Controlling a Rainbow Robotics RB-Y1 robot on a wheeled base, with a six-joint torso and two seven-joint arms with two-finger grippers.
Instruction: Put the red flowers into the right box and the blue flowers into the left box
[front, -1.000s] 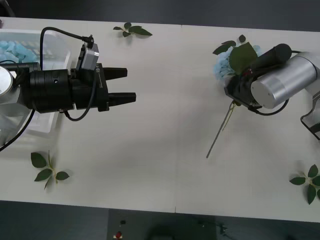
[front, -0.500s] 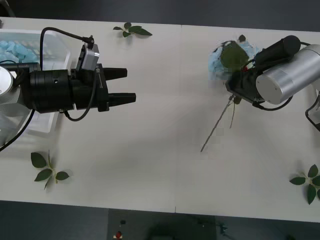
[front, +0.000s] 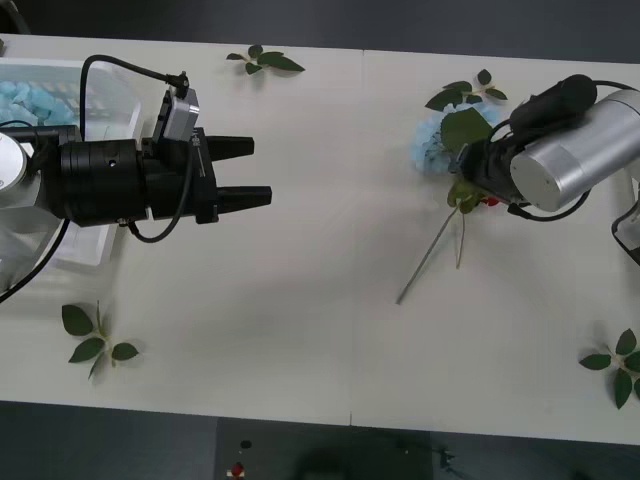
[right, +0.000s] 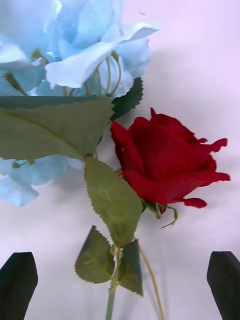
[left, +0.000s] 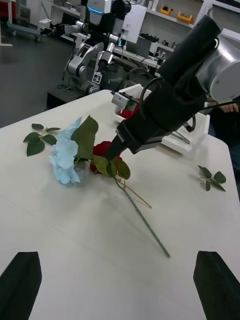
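Clear plastic at the far left is the left box (front: 112, 88). I am seeing blue flowers (front: 22, 98) already lying in it, close to the table's left edge. My left gripper (front: 260, 170) is hovering just beside that box, fingers spread and empty, pointing toward the middle. It is sitting exactly where it was a second ago.

Moving across, I am looking at a wide bare stretch of table (front: 320, 330) between the two arms. That is giving me plenty of room for a hand-over or a carry. Loose sprigs are lying out of the way, one at the far edge (front: 265, 60) and one near the front left (front: 95, 335).

The change is on the right. Over the last second the right arm has been swinging, and a blue head (front: 428, 148) has been sliding a little left. Its stem is now ending nearer the middle. It and a rose are lying tangled, leaf over bloom, touching each other.

My right gripper (right: 120, 287) is hanging right over them with its jaws apart, clasping nothing, the rose between and ahead of the tips. I am judging the pair still needs separating before either goes anywhere.

Beyond that arm the pale right box (left: 196, 134) is waiting close by, so the rose's trip should be short. The blue head is facing the long crossing. Another sprig (front: 618, 365) is sitting near the front right corner.
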